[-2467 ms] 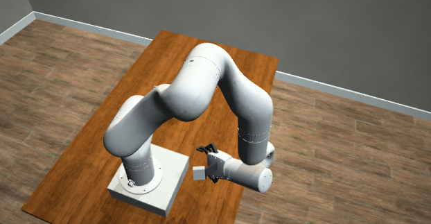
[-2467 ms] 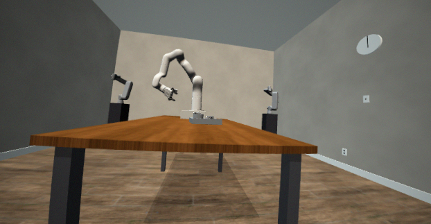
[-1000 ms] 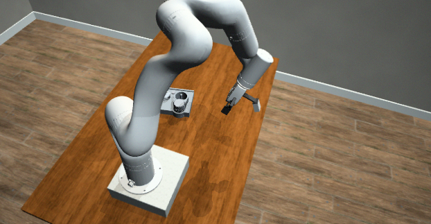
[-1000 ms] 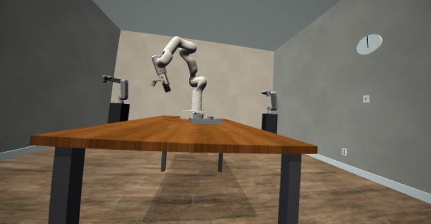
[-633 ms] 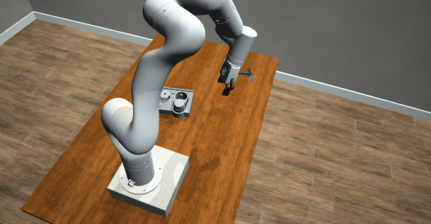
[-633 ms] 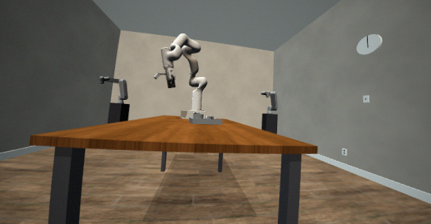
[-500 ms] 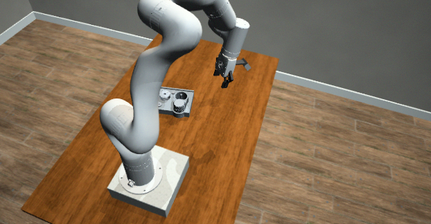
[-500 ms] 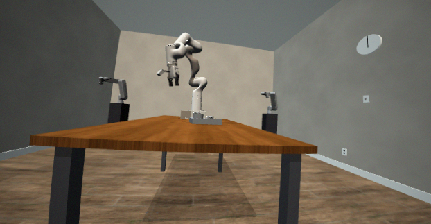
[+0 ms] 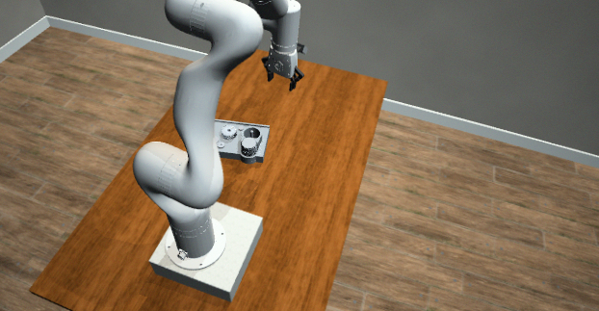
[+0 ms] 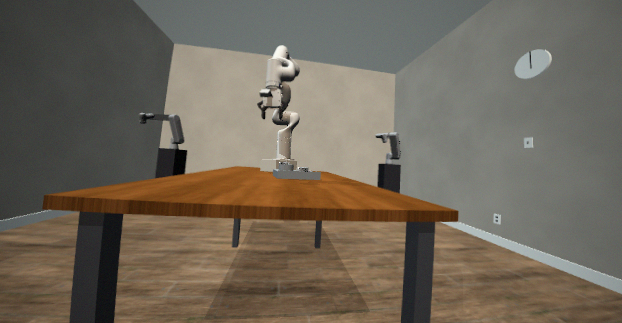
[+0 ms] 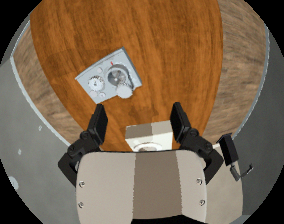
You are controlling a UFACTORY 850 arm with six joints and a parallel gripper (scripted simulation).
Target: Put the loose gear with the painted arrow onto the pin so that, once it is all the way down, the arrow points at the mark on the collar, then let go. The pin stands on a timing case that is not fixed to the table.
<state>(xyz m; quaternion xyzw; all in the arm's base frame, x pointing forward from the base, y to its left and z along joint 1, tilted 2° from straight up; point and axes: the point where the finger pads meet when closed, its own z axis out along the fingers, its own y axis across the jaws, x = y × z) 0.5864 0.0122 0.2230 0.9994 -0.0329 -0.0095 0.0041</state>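
The grey timing case (image 9: 236, 148) (image 10: 305, 175) (image 11: 129, 58) lies on the table. A round collar (image 11: 111, 70) stands on it, with the upright pin (image 9: 251, 133) inside. A red mark (image 11: 112, 64) shows at the collar's rim in the wrist view. The pale, toothed loose gear is beside the collar, on the robot-base side, on a round support. Its painted arrow cannot be made out. My gripper (image 9: 281, 83) (image 10: 272, 117) (image 11: 138, 110) is open and empty, high above the table, beyond the case from the robot base.
Another toothed gear (image 9: 228, 132) (image 11: 96, 82) and a small disc (image 9: 221, 144) (image 11: 102, 94) sit on the case beside the collar. The robot's white base block (image 9: 243, 224) stands on the wooden table (image 9: 308, 167). In the top view the arm stands close to the case's left end.
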